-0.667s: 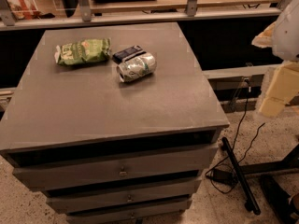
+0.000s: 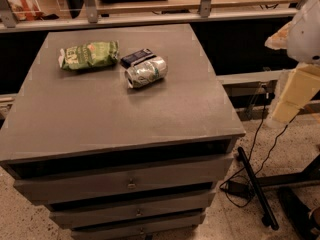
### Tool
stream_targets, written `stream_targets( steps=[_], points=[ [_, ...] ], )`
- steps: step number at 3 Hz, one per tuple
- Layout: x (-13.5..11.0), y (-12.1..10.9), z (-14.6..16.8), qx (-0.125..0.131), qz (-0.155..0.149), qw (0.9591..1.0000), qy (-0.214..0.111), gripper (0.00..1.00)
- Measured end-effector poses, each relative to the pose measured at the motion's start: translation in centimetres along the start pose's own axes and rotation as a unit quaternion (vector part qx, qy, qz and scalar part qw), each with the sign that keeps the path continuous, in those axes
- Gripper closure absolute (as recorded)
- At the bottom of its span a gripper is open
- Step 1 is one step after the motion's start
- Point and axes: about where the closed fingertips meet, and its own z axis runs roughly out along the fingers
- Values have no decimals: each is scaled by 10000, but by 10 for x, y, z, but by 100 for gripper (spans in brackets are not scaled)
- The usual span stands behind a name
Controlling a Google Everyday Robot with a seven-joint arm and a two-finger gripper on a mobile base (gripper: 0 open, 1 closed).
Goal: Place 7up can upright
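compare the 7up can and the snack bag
The 7up can is a shiny silver-green cylinder lying on its side; the snack bag is flat, crinkled and green. The can lies beside the dark packet; the bag lies apart, further left. Both rest on the cabinet top. The hand hangs right of the cabinet.

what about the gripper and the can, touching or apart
Apart: the camera view shows the gripper out past the cabinet's right edge, with bare top between it and the can.
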Motion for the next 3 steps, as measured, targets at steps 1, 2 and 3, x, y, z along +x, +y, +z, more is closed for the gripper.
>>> stream_targets(
  steps=[1,2,3],
  points=[
    [-23,-22,14,-75,-376,9990,-221,0],
    [-66,-54,30,-207,-1264,9906,-478,0],
    [-101,-79,49,-354,-1930,9783,-659,0]
  ],
)
